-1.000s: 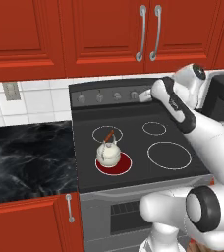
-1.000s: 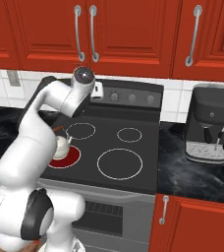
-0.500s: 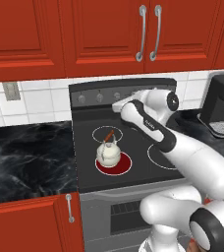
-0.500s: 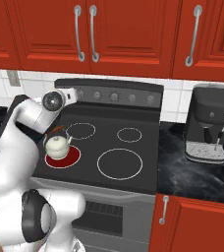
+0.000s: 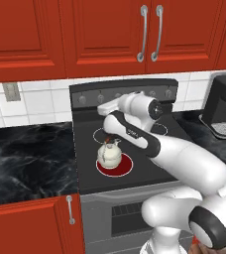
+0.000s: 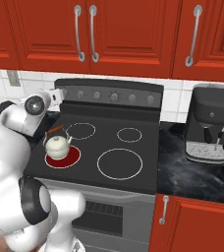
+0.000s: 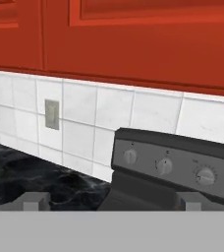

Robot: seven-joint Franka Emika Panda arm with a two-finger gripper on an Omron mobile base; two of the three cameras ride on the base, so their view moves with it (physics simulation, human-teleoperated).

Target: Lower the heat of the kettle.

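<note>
1. The small cream-white rounded kettle with an arched reddish-brown wooden handle sits on the glowing red near-left burner of the black glass-top stove.
2. The white arm's two-finger gripper hovers over the far-left part of the stove, near the back control panel, above and beyond the kettle and apart from it.
3. In the hand view its two light grey fingertips stand wide apart with nothing between them, so it is fully spread and empty.
4. That view faces the row of grey round knobs on the panel, with white wall tiles behind.
5. A black coffee machine stands on the dark marble counter to the right.
</note>
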